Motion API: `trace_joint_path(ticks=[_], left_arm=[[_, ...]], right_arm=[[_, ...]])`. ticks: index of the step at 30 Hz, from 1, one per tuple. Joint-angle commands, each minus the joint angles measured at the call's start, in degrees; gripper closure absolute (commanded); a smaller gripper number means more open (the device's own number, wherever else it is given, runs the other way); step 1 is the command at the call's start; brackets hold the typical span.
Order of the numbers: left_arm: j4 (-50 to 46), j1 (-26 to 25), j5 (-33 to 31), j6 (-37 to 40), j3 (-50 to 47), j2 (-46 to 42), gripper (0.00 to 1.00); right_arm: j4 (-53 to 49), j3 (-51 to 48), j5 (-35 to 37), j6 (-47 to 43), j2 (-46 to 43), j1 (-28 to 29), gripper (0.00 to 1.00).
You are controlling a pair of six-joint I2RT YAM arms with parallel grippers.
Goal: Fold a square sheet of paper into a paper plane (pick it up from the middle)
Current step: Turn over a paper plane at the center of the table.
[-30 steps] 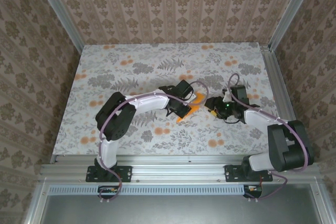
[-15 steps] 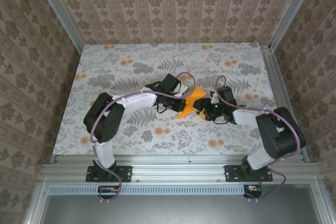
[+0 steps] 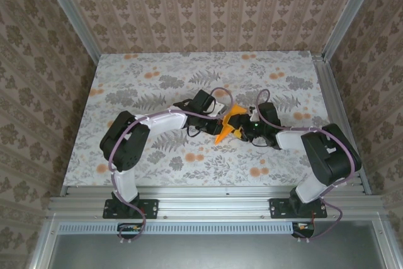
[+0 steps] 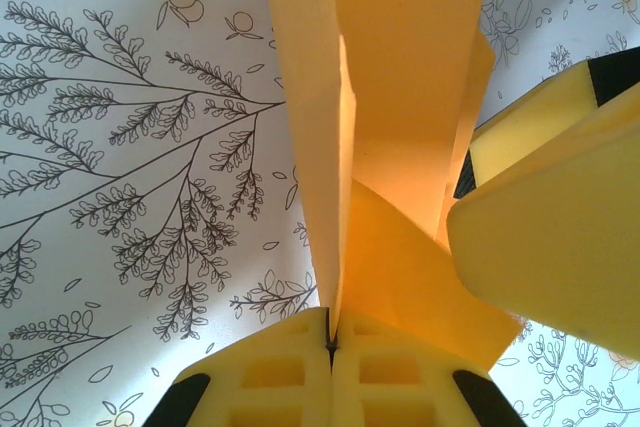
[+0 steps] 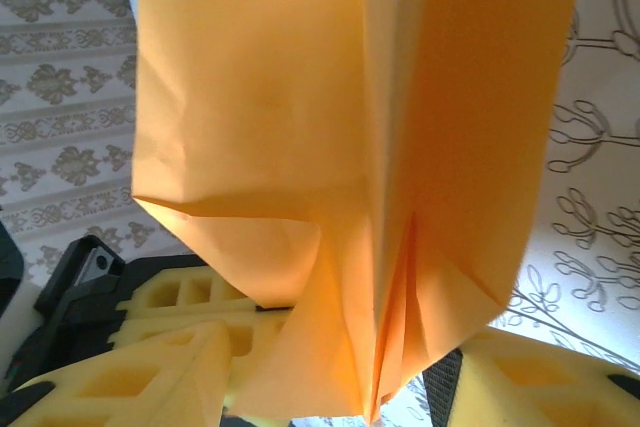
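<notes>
One floral table: grey leaves, orange flower spots.
Folded orange paper: upright above mid-table, between both grippers.
Left gripper: clenched on the paper's lower edge.
Right gripper: fingers astride the paper; possibly pinching, cannot tell.

The tabletop is showing a print of grey leaves and small orange flowers across its whole surface. Three walls are enclosing it: a back wall, a left wall and a right wall, all wearing beige damask wallpaper. Metal posts are rising at the far corners. A metal rail is running along the near edge, with a slotted strip lying just beyond it.
</notes>
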Motion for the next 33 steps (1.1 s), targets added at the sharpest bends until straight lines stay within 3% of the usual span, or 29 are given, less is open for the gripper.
trace_joint_path(ticks=[1,8,18,33], left_arm=[[0.46,0.5,0.81,-0.67,-0.79,-1.4,0.98],[1.43,1.01,1.4,-1.34,-1.31,-1.79,0.98],[1.78,1.38,2.35,-1.7,-1.34,-1.8,0.98],[2.22,1.47,2.87,-1.9,-1.9,-1.45,0.97]], right_arm=[[2.07,-0.89,-1.83,1.66,0.43,0.48,0.44],[-4.84,-2.21,-1.91,-2.07,-1.92,0.49,0.43],[-2.96,-2.8,-3.02,0.42,-4.24,0.38,0.43],[3.61,-1.53,-4.28,3.77,-0.53,0.44,0.44]])
